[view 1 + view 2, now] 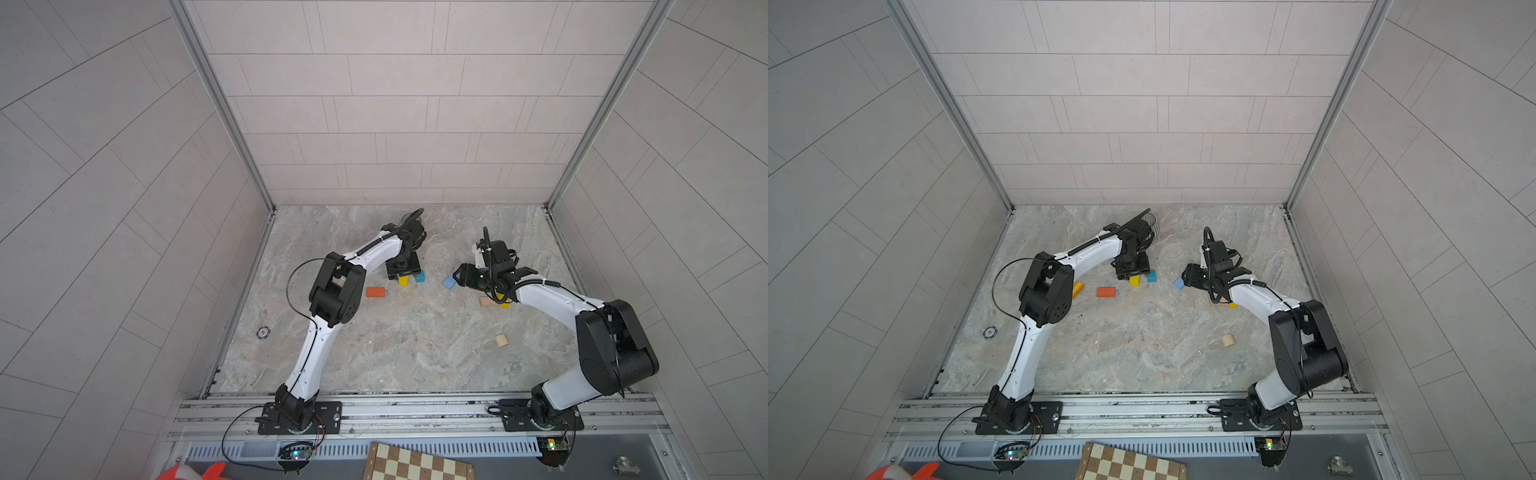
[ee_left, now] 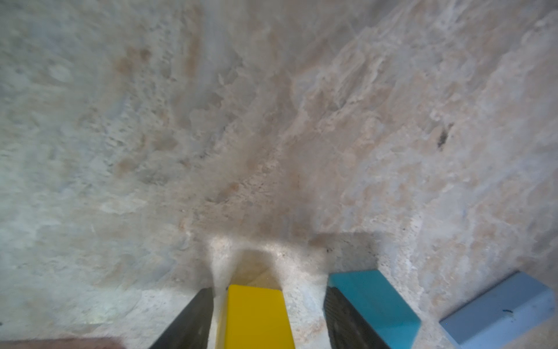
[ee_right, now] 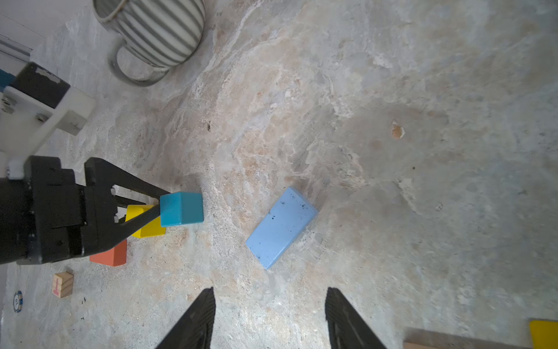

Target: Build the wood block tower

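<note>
Straddling the yellow block (image 2: pixel 256 317) with the left gripper (image 2: pixel 268 288), claw released, leaving a gap on each side and grasping nothing. Crowding the teal cube (image 2: pixel 374 302), sitting just beside one finger's outer face. Hovering with the right gripper (image 3: pixel 270 290) near the light blue brick (image 3: pixel 280 228), claw likewise spread and carrying nothing. Finding no tower yet: blocks lying loose and apart on the stone table (image 1: pixel 374 361).

Unclear whether picking up or letting go. If picking up: centring over the yellow block, closing squarely on its flat sides, rising straight, avoiding knocking the teal cube.

Showing those finger gaps in the left wrist view only, hiding them under the wrist in both top views. Showing a striped mug (image 3: pixel 157 30) and a lettered cube (image 3: pixel 62 284) from the right wrist, missing from the left wrist; showing a plain cylinder (image 1: pixel 502 340) only from above.
</note>
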Motion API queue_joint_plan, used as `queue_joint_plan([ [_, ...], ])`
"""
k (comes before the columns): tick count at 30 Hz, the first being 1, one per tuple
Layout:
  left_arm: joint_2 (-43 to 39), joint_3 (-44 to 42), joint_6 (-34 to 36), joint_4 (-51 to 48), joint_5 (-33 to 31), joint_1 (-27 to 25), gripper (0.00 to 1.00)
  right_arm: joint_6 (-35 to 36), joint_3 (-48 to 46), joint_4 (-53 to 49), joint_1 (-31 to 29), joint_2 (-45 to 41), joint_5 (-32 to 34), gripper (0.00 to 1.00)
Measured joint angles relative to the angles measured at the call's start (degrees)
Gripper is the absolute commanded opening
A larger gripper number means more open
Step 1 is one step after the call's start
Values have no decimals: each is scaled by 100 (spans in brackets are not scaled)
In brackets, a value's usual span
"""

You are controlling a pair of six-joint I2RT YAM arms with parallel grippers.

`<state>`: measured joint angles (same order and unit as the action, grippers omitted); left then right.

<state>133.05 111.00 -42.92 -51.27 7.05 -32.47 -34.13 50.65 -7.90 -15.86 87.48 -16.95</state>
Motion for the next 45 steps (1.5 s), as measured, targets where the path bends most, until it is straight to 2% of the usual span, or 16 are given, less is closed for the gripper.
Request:
queue_joint_plan([
  [4, -149, -2, 37, -48, -48, 74, 79, 7, 0, -7, 0, 4, -2, 58],
  [8, -494, -162, 57, -33, -72, 173, 75, 68, 17, -52, 0, 33, -2, 48],
  [9, -640, -254, 94, -22, -79, 216, 70, 98, 48, -96, 0, 70, -4, 42],
  [13, -1126, -612, 299, 46, -107, 354, 32, 273, 313, -310, 0, 328, -57, 18],
  [15, -1309, -807, 396, 90, -120, 422, 16, 293, 457, -393, 0, 472, -87, 12],
  [18, -1504, -1213, 505, 295, -85, 540, 0, 385, 693, -535, 0, 734, -153, 3],
  [19, -1532, -1340, 540, 378, -74, 575, 0, 389, 767, -577, 0, 811, -177, 0],
  [24, -1506, -1919, 525, 767, 59, 669, 0, 407, 1176, -660, -17, 1292, -413, 0],
  [39, -1473, -2802, 284, 2035, 313, 658, 0, 326, 2214, -754, -310, 2404, -955, 0],
  [45, -1473, -2900, 98, 2433, 503, 658, 0, 254, 2404, -772, -437, 2658, -1075, 1],
])
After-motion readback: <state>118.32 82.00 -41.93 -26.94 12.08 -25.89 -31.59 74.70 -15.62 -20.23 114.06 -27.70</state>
